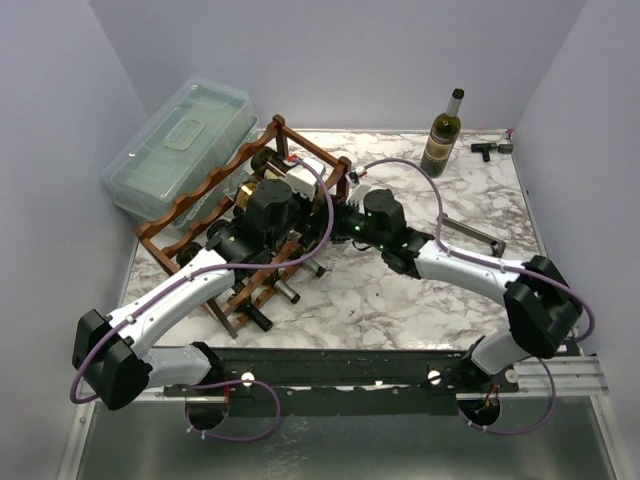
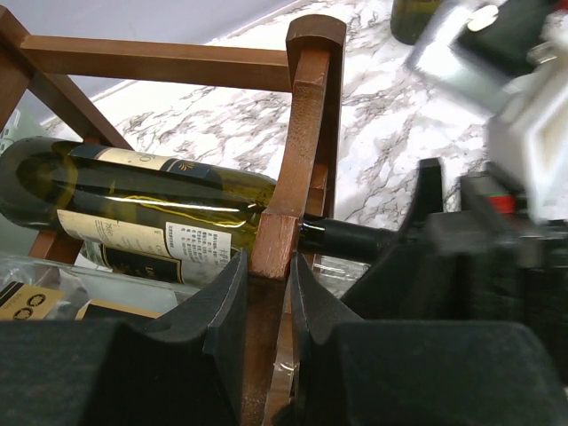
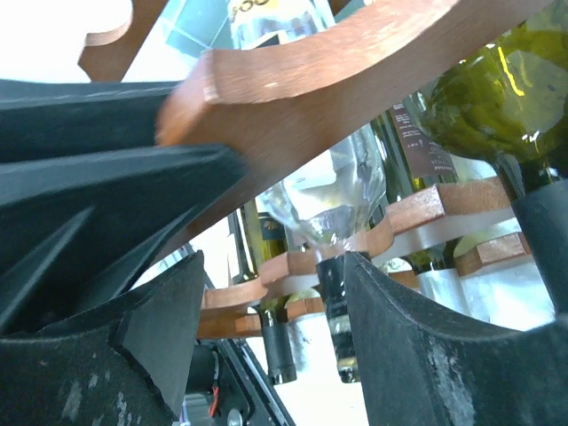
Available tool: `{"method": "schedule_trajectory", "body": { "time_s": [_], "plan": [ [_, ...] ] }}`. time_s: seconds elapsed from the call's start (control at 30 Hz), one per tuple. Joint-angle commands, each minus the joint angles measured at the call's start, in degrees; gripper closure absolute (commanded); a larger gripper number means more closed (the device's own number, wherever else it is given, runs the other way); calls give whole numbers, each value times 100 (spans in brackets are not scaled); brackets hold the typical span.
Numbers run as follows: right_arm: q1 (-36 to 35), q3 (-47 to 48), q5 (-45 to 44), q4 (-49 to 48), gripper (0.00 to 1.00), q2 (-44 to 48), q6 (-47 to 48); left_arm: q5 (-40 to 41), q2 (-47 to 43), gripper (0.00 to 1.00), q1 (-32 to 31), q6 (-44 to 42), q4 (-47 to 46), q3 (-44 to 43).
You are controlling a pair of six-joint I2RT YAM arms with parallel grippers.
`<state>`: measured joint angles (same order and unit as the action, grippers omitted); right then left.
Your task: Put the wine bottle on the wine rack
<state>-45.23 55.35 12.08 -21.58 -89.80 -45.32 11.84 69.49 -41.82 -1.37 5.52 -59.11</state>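
left gripper (image 2: 268,271): clenched on a wooden upright of the wine rack (image 1: 205,188); on my left wrist feed both fingers (image 2: 222,311) press against the wood.
right gripper (image 3: 275,266): released, I'm calling it. The jaws stand apart at the rack's 3 o'clock side, and a scalloped rail and bottle necks show through the gap.
wine bottle (image 2: 142,200): lying on its side in the rack. It's green glass with cream and dark labels. The body sits at 9 o'clock of the clamped upright and the neck pokes through to 3 o'clock, towards the right gripper. I cannot tell whether the neck touches that gripper.
rack position: on the marble table (image 1: 400,290), about 10 o'clock from centre on my top feed. It is set at an angle, with both arms reaching over it.
other bottles (image 1: 285,292): lying in the lower tiers, with dark necks sticking out towards 5 o'clock.
standing bottle (image 1: 441,140): upright at the table's 1 o'clock, well apart from the rack.
plastic box (image 1: 180,140): clear and lidded, at 11 o'clock, just beside the rack's far side.
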Motion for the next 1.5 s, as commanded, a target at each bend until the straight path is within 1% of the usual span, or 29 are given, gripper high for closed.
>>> {"method": "schedule_trajectory", "body": {
  "time_s": [0.0,0.07,0.1,0.2,0.3,0.33,0.47,0.57,0.67,0.73,0.77,0.93,1.03,1.13,1.3,1.47],
  "plan": [
    [-65,-199,-194,496,32,743,434,-380,-188,77,-254,216,-130,14],
    [-65,-365,-280,726,30,1086,491,-468,-218,71,-273,211,-135,29],
    [-65,-445,-318,836,30,1280,500,-472,-220,66,-282,199,-143,39],
    [-65,-678,-524,1354,29,1850,721,-367,-207,55,-300,213,-132,32],
    [-65,-818,-1120,2080,24,2339,975,-425,-255,44,-329,212,-146,47],
    [-65,-822,-1350,2467,22,2504,1054,-420,-270,40,-341,191,-168,72],
    [-60,-819,-2169,3264,17,3060,1483,-326,-317,28,-346,189,-182,72],
    [-47,-667,-2912,3736,10,3431,1654,-327,-368,21,-347,167,-208,109],
    [-13,-501,-3505,3846,3,3602,2023,-204,-428,17,-348,163,-200,88],
    [58,-279,-3792,3865,0,3514,2239,-212,-527,15,-348,163,-220,127],
    [94,-155,-3947,3879,0,3429,2318,-165,-576,13,-351,1,-263,163],
    [356,592,-4545,3684,0,2735,2661,207,-757,10,-350,-60,-395,266],
    [761,1170,-4464,3588,0,2192,2802,304,-828,9,-345,-78,-493,337],
    [1381,1781,-4274,3668,0,1633,2789,337,-845,8,-345,-99,-508,348],
    [2078,2455,-4498,3279,0,1036,3096,393,-908,8,-346,-162,-508,339],
    [2726,3445,-4477,3357,0,303,3238,389,-1021,6,-351,-176,-525,352]
  ]
}}
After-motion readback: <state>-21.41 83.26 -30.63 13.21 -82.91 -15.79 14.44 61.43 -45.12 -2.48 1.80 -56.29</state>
